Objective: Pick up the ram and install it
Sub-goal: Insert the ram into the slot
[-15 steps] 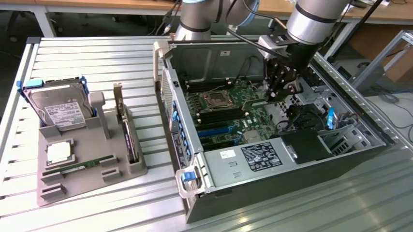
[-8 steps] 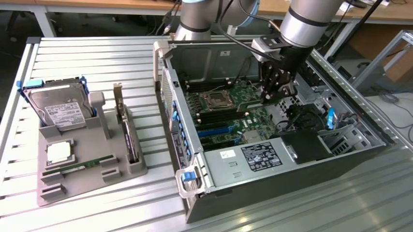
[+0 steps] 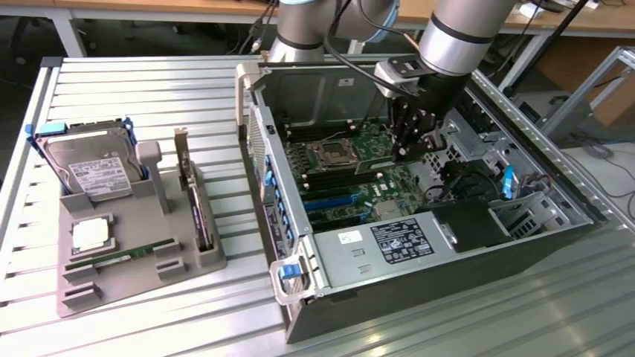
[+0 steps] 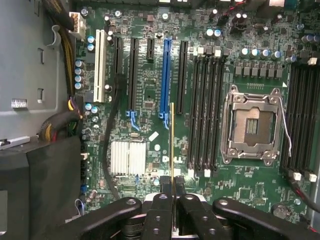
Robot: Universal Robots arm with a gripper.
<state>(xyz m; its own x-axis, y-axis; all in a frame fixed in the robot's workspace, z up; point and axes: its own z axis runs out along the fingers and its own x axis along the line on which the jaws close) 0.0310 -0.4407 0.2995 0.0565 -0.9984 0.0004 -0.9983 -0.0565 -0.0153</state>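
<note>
Hard drive (image 3: 91, 171) and expansion card (image 3: 195, 204) sit in the holder, off the case's (image 3: 417, 297) open side. Gripper (image 4: 173, 200) clamps the ram (image 4: 173, 145) edge-on above the motherboard (image 4: 150, 90), beside the memory slots (image 4: 205, 110), presumably for seating.

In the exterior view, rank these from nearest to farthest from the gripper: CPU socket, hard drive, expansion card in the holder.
The gripper, shut on the ram, is inside the open case.
1. CPU socket: on the motherboard, just toward the exterior view's left of the gripper.
2. Expansion card: on edge in the grey holder, outside the case.
3. Hard drive: at the holder's far left.
</note>
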